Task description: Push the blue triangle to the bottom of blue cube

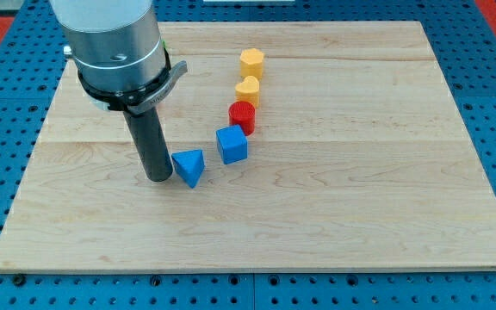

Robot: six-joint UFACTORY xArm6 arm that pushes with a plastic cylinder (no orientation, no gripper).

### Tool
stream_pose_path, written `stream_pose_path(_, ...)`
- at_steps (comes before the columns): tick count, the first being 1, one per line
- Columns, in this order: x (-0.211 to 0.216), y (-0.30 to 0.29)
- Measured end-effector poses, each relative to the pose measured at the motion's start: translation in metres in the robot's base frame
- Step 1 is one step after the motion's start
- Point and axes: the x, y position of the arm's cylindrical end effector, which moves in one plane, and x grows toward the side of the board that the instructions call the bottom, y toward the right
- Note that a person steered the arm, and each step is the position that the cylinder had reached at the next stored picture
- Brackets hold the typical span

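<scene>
Camera view: no fingers are fitted, so nothing is held; the tip (159, 176) is pressed against the blue triangle (189, 166), lower-left of the blue cube (232, 145). An off-centre push could spin it aside.

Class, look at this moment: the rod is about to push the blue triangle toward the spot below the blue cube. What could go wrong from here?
1. My tip sits right against the left side of the blue triangle; a straight push toward the view's right could drive it into the blue cube rather than below it.
2. A knocked cube may bump the red cylinder close behind it.
3. The triangle's slanted faces could make it turn and slip off my tip.
</scene>
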Motion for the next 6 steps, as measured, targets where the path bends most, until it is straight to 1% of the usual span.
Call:
stream_pose_path(5,-0.026,0.015)
stream_pose_path(6,-0.025,0.027)
